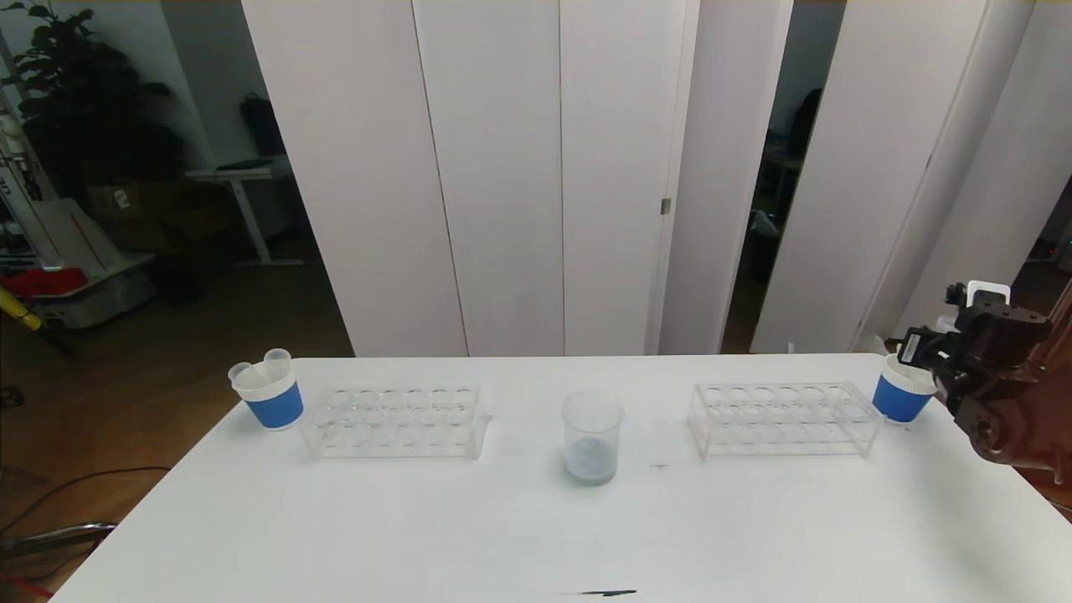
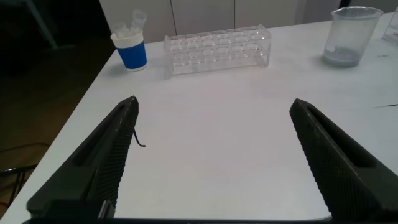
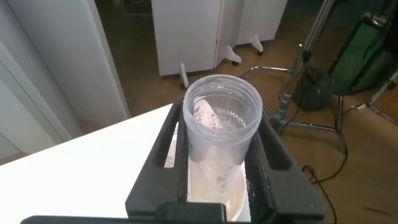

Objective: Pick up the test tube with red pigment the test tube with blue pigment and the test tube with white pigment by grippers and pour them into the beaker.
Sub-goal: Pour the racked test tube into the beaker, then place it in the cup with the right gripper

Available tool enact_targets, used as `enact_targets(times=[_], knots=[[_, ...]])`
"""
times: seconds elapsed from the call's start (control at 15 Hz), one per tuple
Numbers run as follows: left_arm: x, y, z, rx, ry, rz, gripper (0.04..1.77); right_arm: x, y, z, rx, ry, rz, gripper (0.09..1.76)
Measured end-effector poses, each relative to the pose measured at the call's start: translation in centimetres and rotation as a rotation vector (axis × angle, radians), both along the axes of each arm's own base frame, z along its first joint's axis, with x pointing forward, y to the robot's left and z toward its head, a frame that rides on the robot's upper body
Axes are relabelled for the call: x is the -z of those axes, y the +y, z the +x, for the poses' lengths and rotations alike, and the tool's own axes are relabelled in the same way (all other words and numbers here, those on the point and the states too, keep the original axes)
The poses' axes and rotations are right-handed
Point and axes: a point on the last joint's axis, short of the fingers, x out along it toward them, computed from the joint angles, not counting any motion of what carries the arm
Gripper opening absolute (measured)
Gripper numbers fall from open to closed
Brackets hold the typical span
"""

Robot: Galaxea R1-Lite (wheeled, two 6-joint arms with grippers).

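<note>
One tube [image 3: 222, 134] — lettering partly legible

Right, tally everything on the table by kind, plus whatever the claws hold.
Paper cups: 2
Tube racks: 2
Beaker: 1
Test tubes: 3, two standing in the left cup, one in the right claw
Total: 8

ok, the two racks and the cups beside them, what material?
Left rack and right rack: clear rigid plastic, probably acrylic; the table shows through their glossy walls and hole plates. Left cup and right cup: seemingly paper, matte blue bodies with white rims, though coated plastic is possible.
</note>
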Motion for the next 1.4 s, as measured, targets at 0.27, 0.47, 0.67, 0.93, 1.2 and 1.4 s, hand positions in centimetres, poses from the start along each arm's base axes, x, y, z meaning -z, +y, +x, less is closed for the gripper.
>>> enact_targets(times=[0.27, 0.47, 0.67, 0.93, 1.2, 1.4], knots=[[0.0, 0.0, 0.0, 0.000, 0.000, 0.000, 1.74, 0.6, 0.2, -0.4, 0.001, 0.017, 0.006, 0.59], [0.0, 0.0, 0.0, 0.000, 0.000, 0.000, 1.74, 1.1, 0.2, -0.7, 0.002, 0.018, 0.005, 0.59], [0.0, 0.0, 0.0, 0.000, 0.000, 0.000, 1.74, 1.4, 0.2, -0.7, 0.003, 0.027, 0.011, 0.59], [0.0, 0.0, 0.0, 0.000, 0.000, 0.000, 1.74, 1.4, 0.0, -0.7, 0.005, 0.024, 0.013, 0.59], [0.0, 0.0, 0.0, 0.000, 0.000, 0.000, 1.74, 1.2, -0.2, -0.7, 0.008, 0.018, 0.009, 1.49], [0.0, 0.0, 0.0, 0.000, 0.000, 0.000, 1.74, 0.7, -0.2, -0.6, 0.008, 0.003, 0.006, 1.75]])
